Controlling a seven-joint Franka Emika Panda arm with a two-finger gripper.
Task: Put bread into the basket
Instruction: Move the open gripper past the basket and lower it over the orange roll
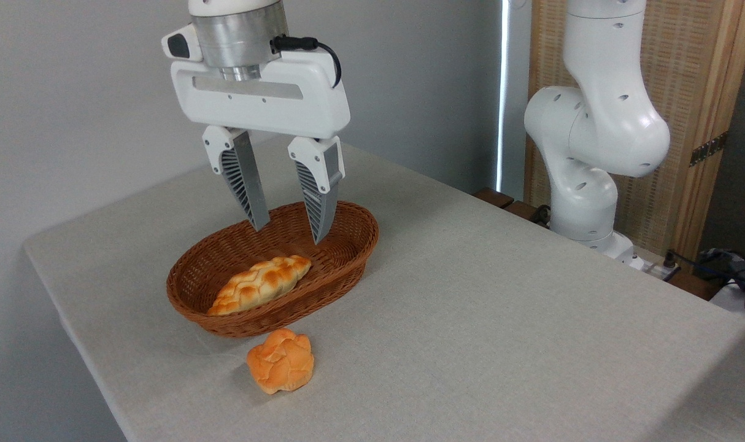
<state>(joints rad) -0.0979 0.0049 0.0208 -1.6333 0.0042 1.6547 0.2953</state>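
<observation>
**Knotted bun on the cloth, outside the basket**

Your gripper (289,228) hangs above the oval wicker basket (354,248), its two ribbed fingers (245,184) spread apart and grasping nothing. Their tips sit over the basket's far half, clear of the contents.

The small round knotted bun (281,361) you are after lies on the grey tablecloth (501,319), just in front of the basket's near rim and not touching it, as far as you can see. Its glossy orange crust faces up.

Inside the basket rests a long braided loaf (261,284), lying slantwise along the floor. The arm's white base (584,153) stands at the table's far right edge.
</observation>
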